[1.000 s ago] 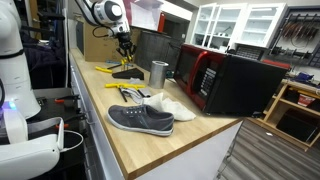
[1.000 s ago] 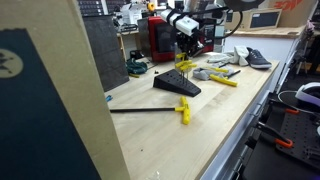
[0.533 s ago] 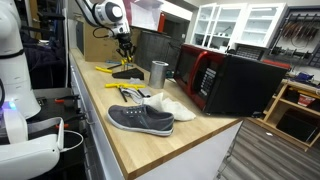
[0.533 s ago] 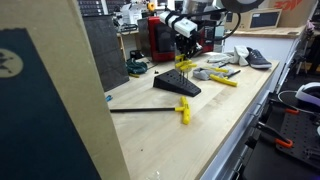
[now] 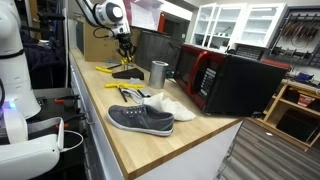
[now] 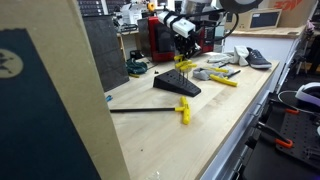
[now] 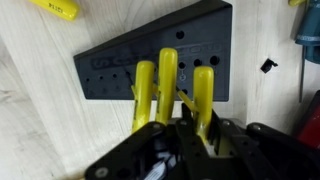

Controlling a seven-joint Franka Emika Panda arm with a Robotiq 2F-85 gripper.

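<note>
A black wedge-shaped tool holder with rows of holes lies on the wooden bench and shows in both exterior views. Three yellow screwdriver handles stand in it. My gripper hangs straight above the holder. Its fingers are closed on the rightmost yellow handle. The other two handles stand just beside the fingers. The screwdriver tips are hidden.
A metal cup, a grey shoe, a white cloth and a red and black microwave lie along the bench. Loose yellow tools and a long-shafted yellow-handled tool lie near the holder. A dark panel fills the foreground.
</note>
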